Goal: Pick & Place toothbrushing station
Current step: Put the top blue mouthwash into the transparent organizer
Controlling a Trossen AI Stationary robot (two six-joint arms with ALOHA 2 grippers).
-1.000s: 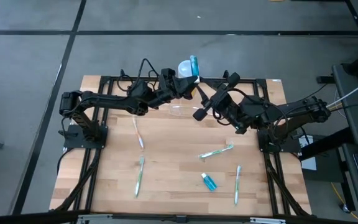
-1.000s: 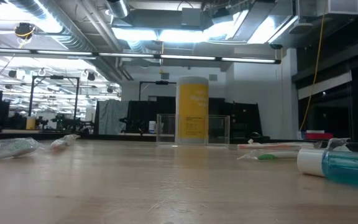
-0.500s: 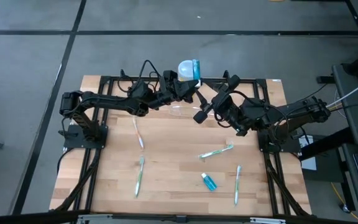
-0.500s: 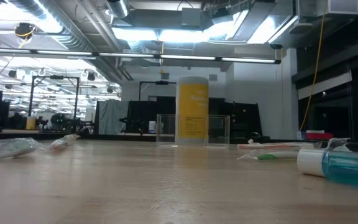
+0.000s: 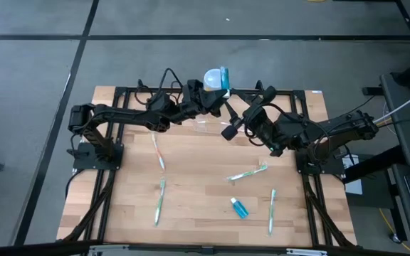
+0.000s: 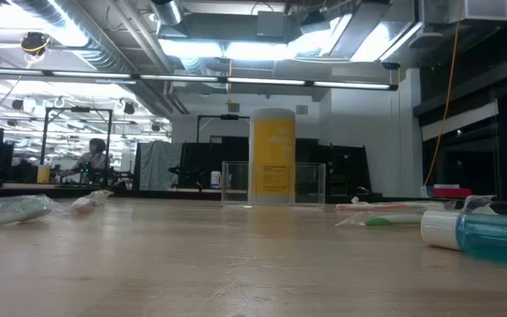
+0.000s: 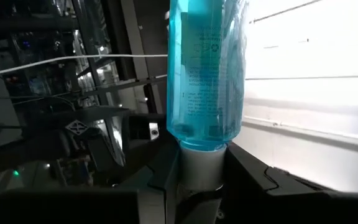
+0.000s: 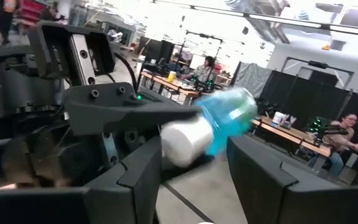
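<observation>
My left gripper (image 5: 218, 98) is high over the table's far edge, shut on a blue see-through bottle (image 5: 224, 77) with a white cap, next to the white lid of the yellow container (image 5: 211, 77). The clear holder (image 6: 274, 183) rests on its base on the wood in front of the yellow container (image 6: 272, 157). It shows only faintly from above (image 5: 206, 127). My right gripper (image 5: 228, 130) is open and empty, just right of the holder. It faces the left gripper and the bottle (image 8: 229, 117). My left gripper pinches the bottle's white cap (image 7: 201, 167) between its two fingers (image 7: 166, 168). The fingers lie across the bottle and point toward the table's right side. The bottle's blue body (image 7: 207, 68) sticks out from between the fingers, lifted clear of the table.
Several wrapped toothbrushes (image 5: 158, 152) (image 5: 159, 200) (image 5: 248, 173) (image 5: 272, 210) and a small blue bottle (image 5: 240, 208) lie on the middle and near part of the wood. The black frame rail (image 5: 290, 92) runs along the far edge. People sit in the room beyond (image 8: 347, 134).
My left gripper has gone a little toward the table's right edge with the blue bottle, which stays lifted clear.
</observation>
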